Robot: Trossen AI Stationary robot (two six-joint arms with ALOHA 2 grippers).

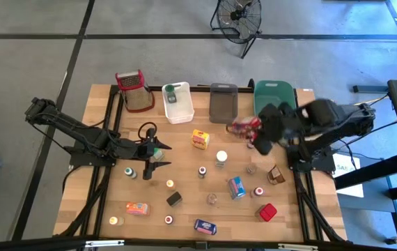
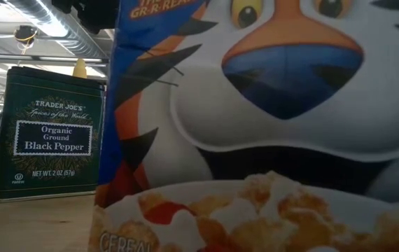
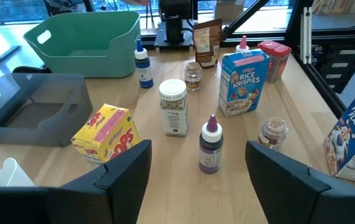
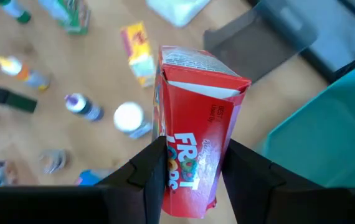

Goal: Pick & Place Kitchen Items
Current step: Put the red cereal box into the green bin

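Grey concrete floor is surrounding the wooden table [image 1: 184, 209], with a fan standing beyond its far edge. Along that far edge I am seeing a white tub [image 1: 178, 104], a grey tub [image 1: 223, 103] and a green tub [image 1: 274, 95], plus a grater [image 1: 134, 90] at the left. Scattered across the boards are the kitchen items: a yellow cereal box [image 1: 200, 139], a blue cereal box [image 1: 236, 187], a white-capped spice jar [image 1: 221, 158], a red tin [image 1: 267, 212] and many small bottles.

My right gripper [image 4: 187, 165] is carrying a red Froot Loops box [image 4: 196, 124], pinching it between both fingers, lifted off the table between the grey tub and the green one. I am judging this as the transport step: the box is picked and not yet placed.

My left gripper [image 3: 196, 171] is hovering with fingers spread over the middle-left of the table, facing a purple-capped bottle [image 3: 210, 146], empty.

Next I would be swinging the right arm fully over one tub, probably the green, then lowering and releasing so the box drops inside cleanly.
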